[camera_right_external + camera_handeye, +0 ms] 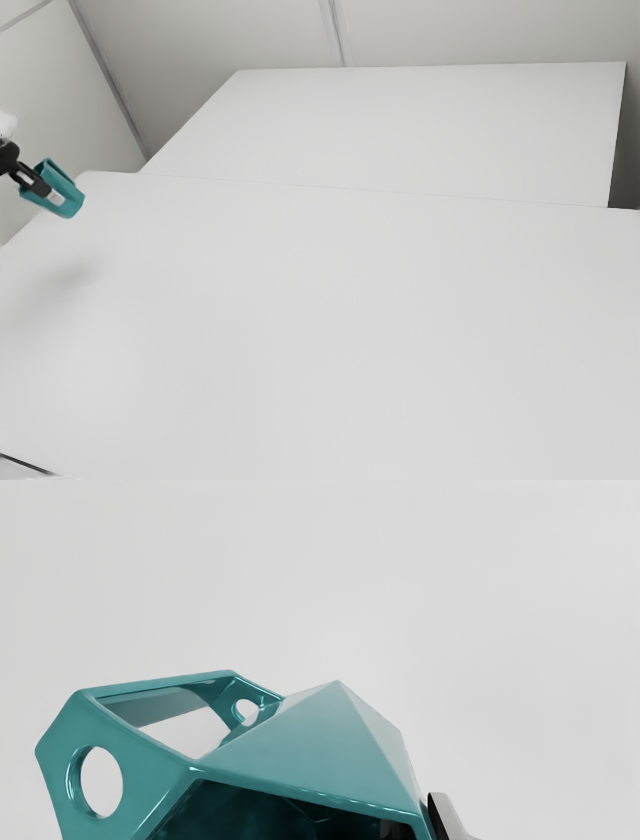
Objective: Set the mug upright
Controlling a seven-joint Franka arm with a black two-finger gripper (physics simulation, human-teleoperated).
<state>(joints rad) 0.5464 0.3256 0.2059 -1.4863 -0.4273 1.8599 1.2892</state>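
The mug [310, 745] is plain teal, paler on its facets and almost black-green inside. My gripper [43, 190] is black with pale grey. The table [350, 320] is unpatterned white, the wall [220, 30] light grey.

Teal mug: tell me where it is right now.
In the exterior view, the teal mug is at the left, held in the gripper above the white table.

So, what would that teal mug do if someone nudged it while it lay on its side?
The mug would probably rock rather than roll freely, given its flat facets and the jutting handle. Its crisp edges suggest it's stiff and wouldn't bend. The glossy highlights hint it might be a little slippery.
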